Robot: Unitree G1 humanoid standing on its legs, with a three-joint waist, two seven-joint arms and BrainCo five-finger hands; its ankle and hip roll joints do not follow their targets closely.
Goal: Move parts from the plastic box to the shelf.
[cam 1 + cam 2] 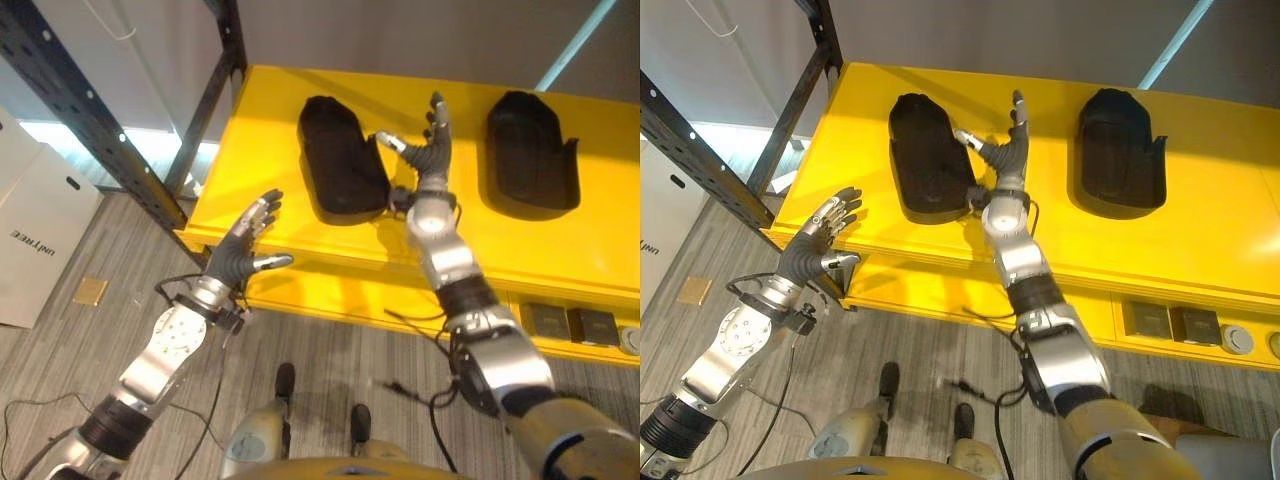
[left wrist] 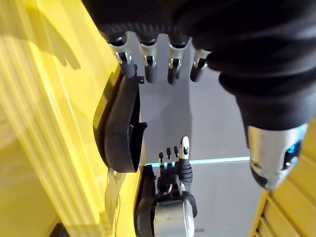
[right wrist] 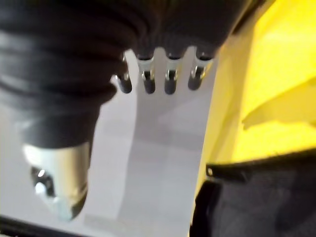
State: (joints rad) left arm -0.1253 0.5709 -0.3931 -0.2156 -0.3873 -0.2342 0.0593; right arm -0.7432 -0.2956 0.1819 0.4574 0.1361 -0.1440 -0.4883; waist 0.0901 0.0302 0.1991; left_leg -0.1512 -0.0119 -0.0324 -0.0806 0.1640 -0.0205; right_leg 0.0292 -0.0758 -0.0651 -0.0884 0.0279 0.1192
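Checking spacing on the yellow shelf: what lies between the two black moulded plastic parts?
The robot's right hand, open with fingers straight, above bare yellow shelf, between the left black part and the right black part, as both eye views show.

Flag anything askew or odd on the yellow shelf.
Nothing stands out. Two black moulded plastic parts, one left of the open right hand and one right of it, lie flat on the yellow shelf. The open left hand hovers at its front edge.

Shelf [image 1: 270, 150] cut off at right picture edge; far right corner unseen. Small items [image 1: 1170, 322] under front edge too small to identify. Dark part [image 3: 256, 197] in right wrist view blurred, cropped at border.
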